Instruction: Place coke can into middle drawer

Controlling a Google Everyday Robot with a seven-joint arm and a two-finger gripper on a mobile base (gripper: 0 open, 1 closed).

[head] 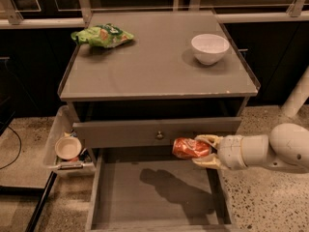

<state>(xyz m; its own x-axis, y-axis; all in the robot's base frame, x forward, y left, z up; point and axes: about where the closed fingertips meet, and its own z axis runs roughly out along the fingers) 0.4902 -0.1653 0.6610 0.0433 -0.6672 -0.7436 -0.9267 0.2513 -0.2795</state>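
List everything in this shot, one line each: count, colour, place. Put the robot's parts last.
coke can: one, red-orange, held sideways in the pincer, over the back right of the open drawer.
middle drawer: one, grey, pulled open at the bottom.
drawer front: one, grey, round knob, just above the open drawer.
cabinet top: one, grey, centre.
chip bag: one, green, back left of the cabinet top.
bowl: one, white, back right of the cabinet top.
side bin: one, pale, left of the cabinet.
small dish: one, white, inside the side bin.
pincer: one, cream, shut on the coke can, reaching in from the right.
arm: one, white, right edge.
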